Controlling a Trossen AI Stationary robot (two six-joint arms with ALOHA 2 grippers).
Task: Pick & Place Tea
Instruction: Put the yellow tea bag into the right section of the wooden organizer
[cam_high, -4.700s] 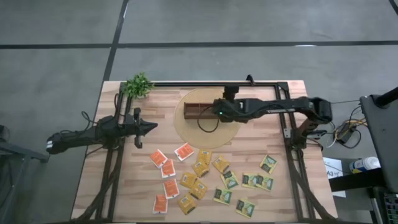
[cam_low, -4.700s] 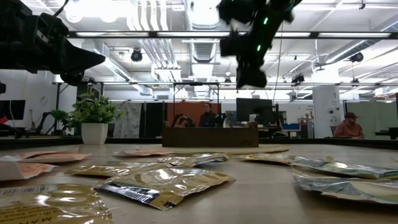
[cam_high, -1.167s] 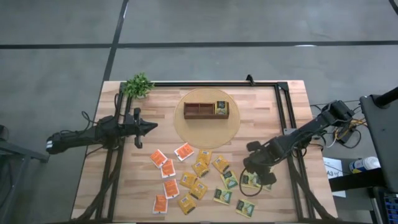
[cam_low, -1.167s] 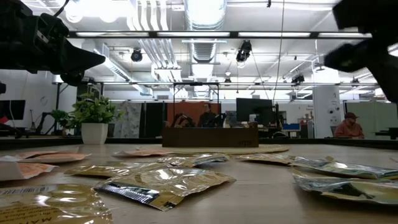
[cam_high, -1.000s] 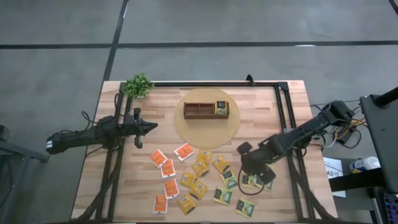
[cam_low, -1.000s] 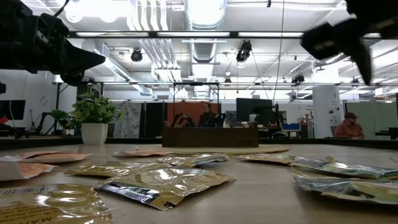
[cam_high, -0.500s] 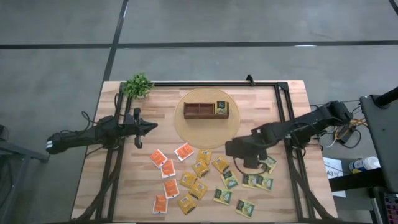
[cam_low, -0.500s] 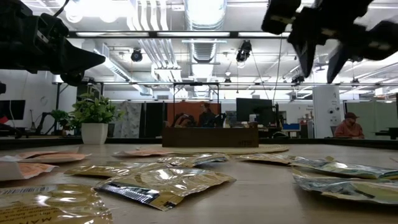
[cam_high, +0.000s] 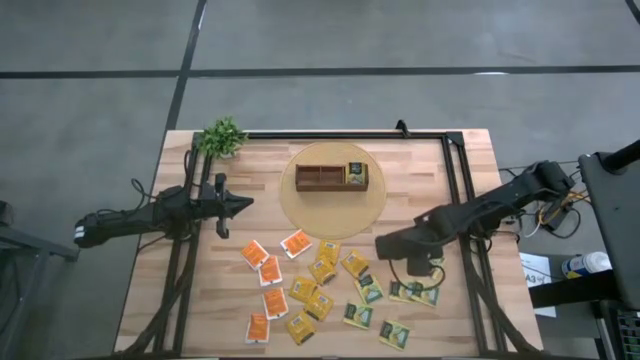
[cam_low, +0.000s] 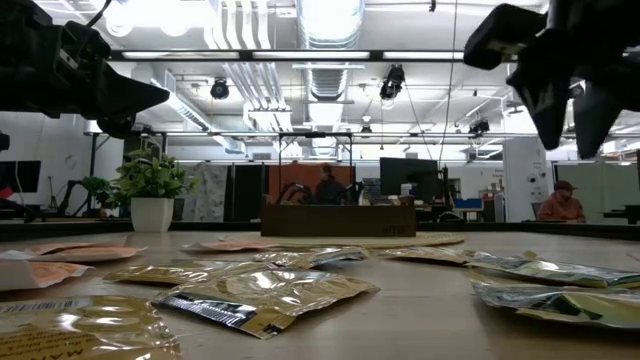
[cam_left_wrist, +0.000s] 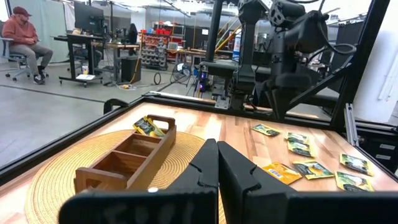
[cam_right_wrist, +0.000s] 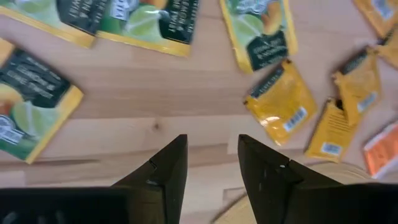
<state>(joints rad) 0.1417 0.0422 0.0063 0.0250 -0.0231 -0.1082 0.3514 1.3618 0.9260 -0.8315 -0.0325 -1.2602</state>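
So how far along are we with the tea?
Barely started. Done: one green sachet sits in the box's end compartment; the other two compartments look empty. In hand: nothing; the right gripper hangs open and empty above bare wood near the green sachets. The left gripper waits shut at the table's left side. Left: the orange, yellow and green sachets spread across the table's near half.

Small potted plant (cam_high: 223, 137) at far left corner of wooden table (cam_high: 210, 290). Brown three-compartment wooden box (cam_high: 331, 177) on round woven mat (cam_high: 300, 215). Seated person (cam_left_wrist: 26, 37) in room beyond, near desk with monitor (cam_left_wrist: 90, 17).
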